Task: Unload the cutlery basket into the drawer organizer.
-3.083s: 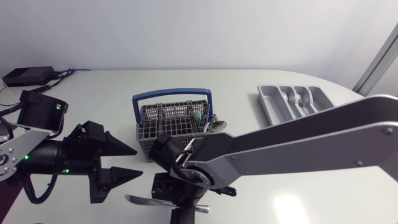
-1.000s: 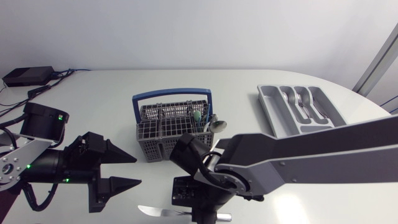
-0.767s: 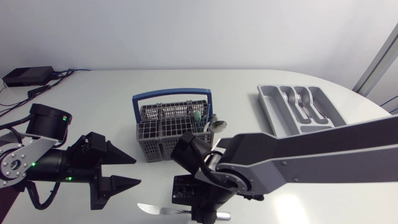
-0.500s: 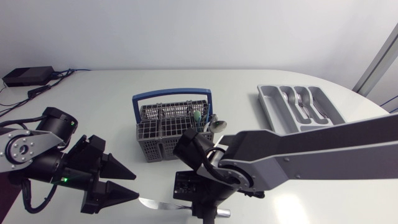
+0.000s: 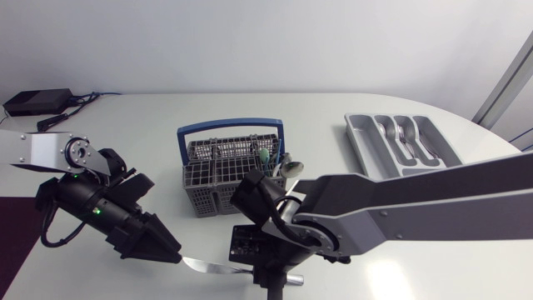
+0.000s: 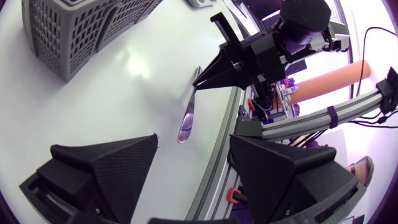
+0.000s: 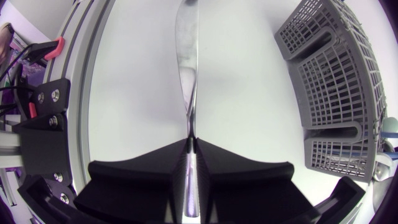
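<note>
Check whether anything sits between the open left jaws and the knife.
Nothing visible. The knife is straight ahead of the left jaws, with only bare table between. The right jaws are shut on its far end; the basket stands off to one side.

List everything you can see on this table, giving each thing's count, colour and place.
basket: one, grey with a blue handle, mid-table.
cutlery in basket: several, silver, at its right end.
knife: one, silver, near the table's front edge, in the right fingers.
organizer: one, grey, far right.
cutlery in organizer: a few, silver, middle compartments.
box: one, black, far left corner.
left fingers: two, black, open, knife tip just ahead.
right fingers: two, black, shut on the knife's handle.
</note>
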